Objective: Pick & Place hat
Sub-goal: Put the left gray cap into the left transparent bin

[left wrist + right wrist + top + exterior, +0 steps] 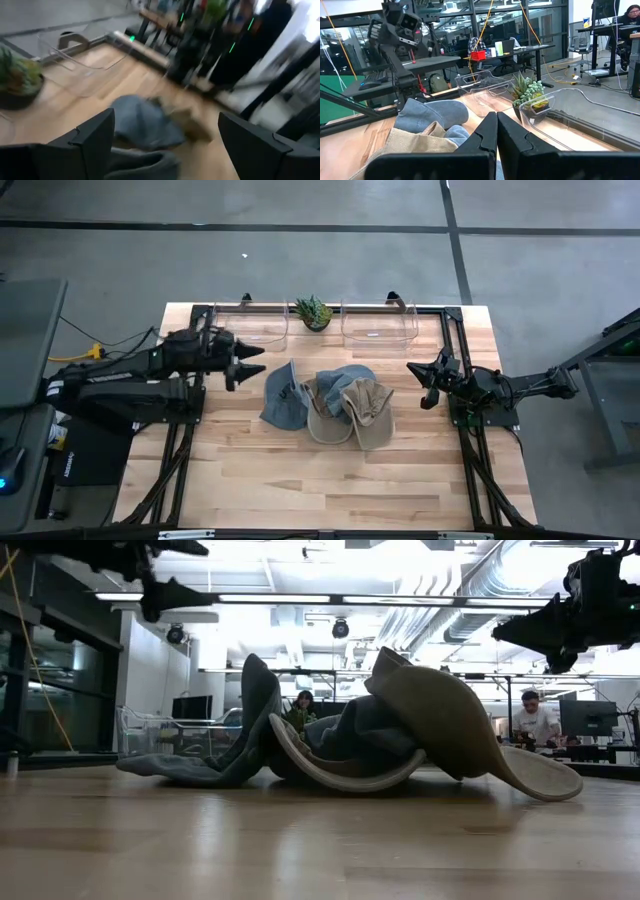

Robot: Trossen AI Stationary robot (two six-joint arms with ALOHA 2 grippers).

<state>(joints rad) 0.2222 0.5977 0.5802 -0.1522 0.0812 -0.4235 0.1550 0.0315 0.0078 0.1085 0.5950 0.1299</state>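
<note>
L wrist view blurred; hats indistinct.

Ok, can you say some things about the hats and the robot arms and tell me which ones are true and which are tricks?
1. The floppy blue and tan fabric hats lie in one heap in the middle of the pale wooden table. True.
2. The left end effector is gripping a blue hat. False: it is open, holding nothing, beside the heap.
3. The right end effector has its fingers shut. True: in its wrist view they press together.
4. The small green potted plant sits between the two clear plastic bins. True.
5. A tan hat is already inside a clear bin. False: both bins look empty.
</note>
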